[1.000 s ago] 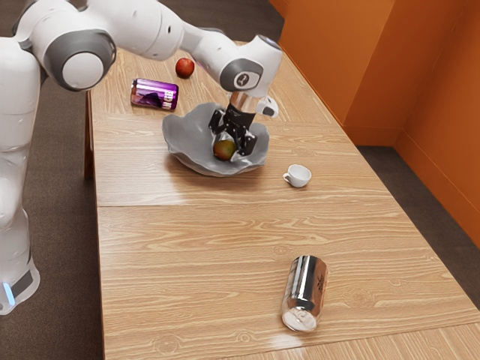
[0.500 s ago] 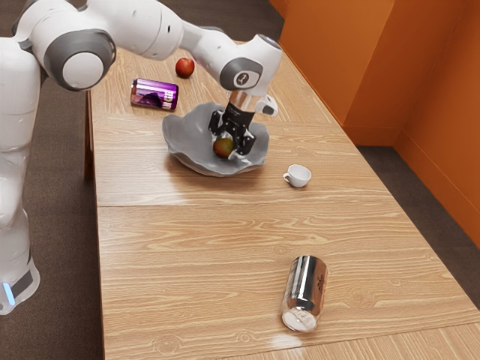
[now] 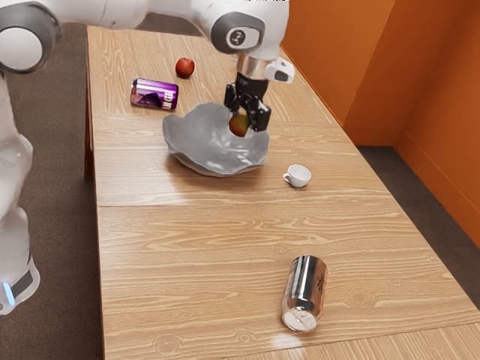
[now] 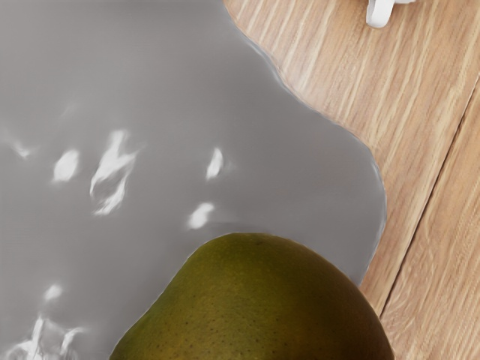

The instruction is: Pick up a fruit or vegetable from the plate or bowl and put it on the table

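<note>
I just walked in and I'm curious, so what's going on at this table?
A robot arm has its gripper shut on a green-and-red fruit, held above the gray bowl. It has yet to be put down on the table. A red fruit, white cup, purple can and silver can rest there.

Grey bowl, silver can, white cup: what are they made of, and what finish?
Grey bowl: glossy, maybe glazed ceramic or plastic; sharp white highlights inside.
Silver can: polished metal, likely aluminium; mirror-like light and dark bands down its side.
White cup: smooth, probably glazed porcelain given the even white surface; plastic possible.
</note>
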You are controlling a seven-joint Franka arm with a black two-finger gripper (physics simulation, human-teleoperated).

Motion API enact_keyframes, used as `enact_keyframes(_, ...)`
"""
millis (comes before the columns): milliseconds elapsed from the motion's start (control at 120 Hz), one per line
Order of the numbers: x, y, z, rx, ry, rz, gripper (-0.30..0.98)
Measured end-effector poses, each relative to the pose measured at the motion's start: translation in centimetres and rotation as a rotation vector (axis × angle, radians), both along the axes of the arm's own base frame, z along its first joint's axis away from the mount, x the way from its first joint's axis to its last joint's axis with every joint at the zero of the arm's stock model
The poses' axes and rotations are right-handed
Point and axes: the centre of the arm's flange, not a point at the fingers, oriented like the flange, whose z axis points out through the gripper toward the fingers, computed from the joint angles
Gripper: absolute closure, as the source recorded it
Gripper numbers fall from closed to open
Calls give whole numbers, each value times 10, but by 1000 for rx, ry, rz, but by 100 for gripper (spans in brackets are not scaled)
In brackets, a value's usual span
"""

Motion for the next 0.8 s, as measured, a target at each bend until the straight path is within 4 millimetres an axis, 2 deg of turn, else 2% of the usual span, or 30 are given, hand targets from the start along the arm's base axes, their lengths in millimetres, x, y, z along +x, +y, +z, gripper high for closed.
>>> enact_keyframes(75,0,-86,5,9,12,-168,38)
enact_keyframes(117,-4,-127,6,14,20,-245,39)
enact_keyframes(158,-8,-153,6,19,27,-296,39)
enact_keyframes(200,-11,-166,5,23,34,-320,39)
enact_keyframes(275,-12,-167,4,27,44,-319,35)
enact_keyframes(408,-13,-171,4,61,49,-332,14)
enact_keyframes(542,-14,-175,5,72,48,-342,5)
enact_keyframes(592,-13,-169,7,73,48,-332,4)
enact_keyframes(683,-7,-156,29,77,17,-354,2)
enact_keyframes(742,-4,-143,41,77,3,-443,1)
enact_keyframes(800,-2,-134,43,64,6,-574,1)
